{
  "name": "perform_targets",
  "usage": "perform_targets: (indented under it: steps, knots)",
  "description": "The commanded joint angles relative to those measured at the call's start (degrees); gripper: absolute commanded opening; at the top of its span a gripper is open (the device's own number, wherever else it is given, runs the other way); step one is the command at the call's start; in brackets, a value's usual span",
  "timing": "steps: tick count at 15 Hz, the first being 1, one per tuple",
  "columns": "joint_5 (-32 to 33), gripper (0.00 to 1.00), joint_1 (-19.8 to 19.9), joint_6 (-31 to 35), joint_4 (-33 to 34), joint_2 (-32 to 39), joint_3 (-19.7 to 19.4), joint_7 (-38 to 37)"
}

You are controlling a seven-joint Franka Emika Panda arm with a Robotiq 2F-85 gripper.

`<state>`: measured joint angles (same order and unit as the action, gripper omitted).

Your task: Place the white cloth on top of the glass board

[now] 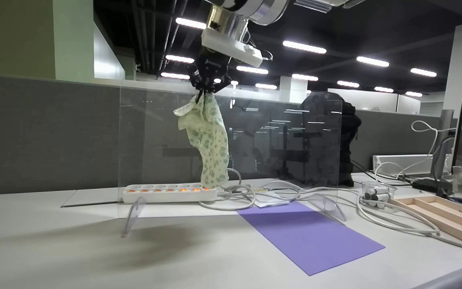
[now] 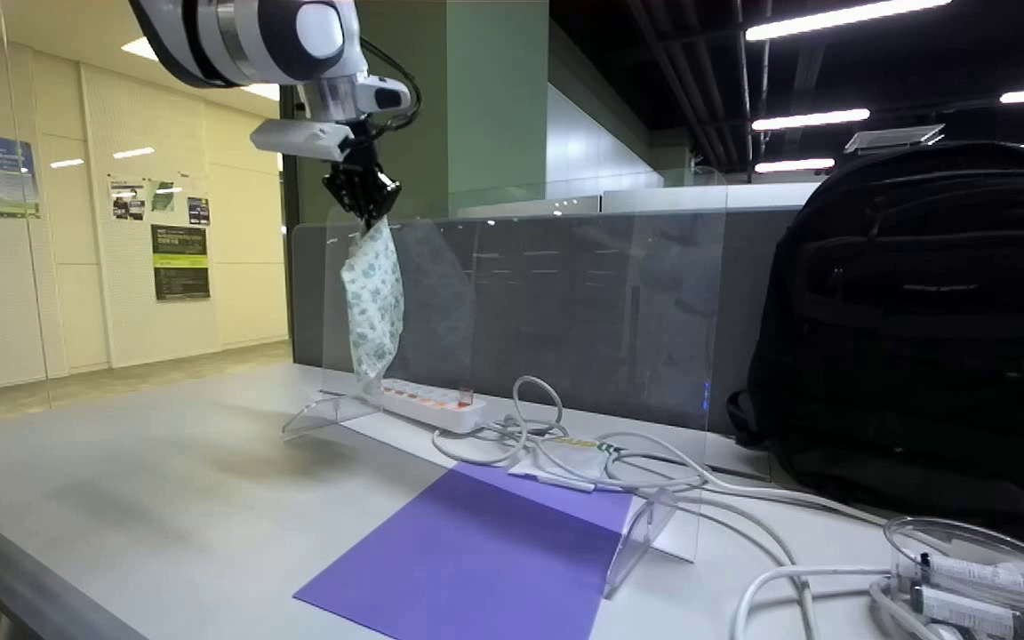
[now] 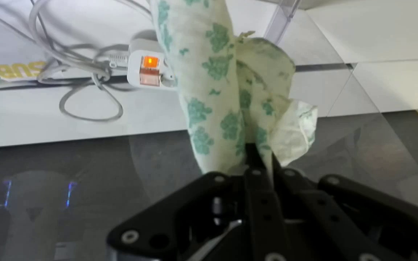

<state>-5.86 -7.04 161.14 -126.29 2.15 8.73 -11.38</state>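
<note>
The white cloth with a green leaf pattern (image 1: 211,148) hangs down in loose folds from my gripper (image 1: 202,97). The gripper is shut on the cloth's upper part. The cloth also shows in an exterior view (image 2: 374,298) and in the wrist view (image 3: 212,83), where the gripper's fingertips (image 3: 261,157) pinch a fold. The clear glass board (image 1: 267,160) stands upright on clear feet on the table. It also shows in an exterior view (image 2: 565,329). The gripper is about level with the board's top edge, towards one end. I cannot tell whether the cloth touches the board.
A white power strip (image 1: 169,193) and tangled cables lie near the board's foot. A purple sheet (image 1: 315,241) lies on the table. A black backpack (image 2: 921,356) stands by the grey partition (image 1: 46,136). A clear cup (image 1: 377,194) and wooden tray (image 1: 443,216) are also there.
</note>
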Motion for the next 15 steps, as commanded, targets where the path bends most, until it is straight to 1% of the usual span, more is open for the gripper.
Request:
perform_targets:
  steps: [1, 3, 4, 8, 9, 11, 15]
  knots:
    - [5.1, 0.01, -0.3, 2.9, 3.9, 1.5, -0.5, -6.6]
    - [6.9, 0.01, -0.4, 2.2, 5.6, 1.7, -0.5, -8.9]
    - [7.5, 0.01, -0.4, 0.4, 6.7, 1.7, -0.5, -9.9]
    - [5.5, 0.01, -0.5, -7.6, 11.6, 1.7, 0.2, -11.1]
    - [4.8, 0.01, -1.0, -8.9, 13.0, 1.8, -0.3, -11.1]
    - [5.9, 0.01, -1.1, -9.2, 15.7, 2.4, -0.6, -13.2]
    - [7.7, 0.01, -1.1, -7.6, 19.9, 3.5, -1.6, -17.0]
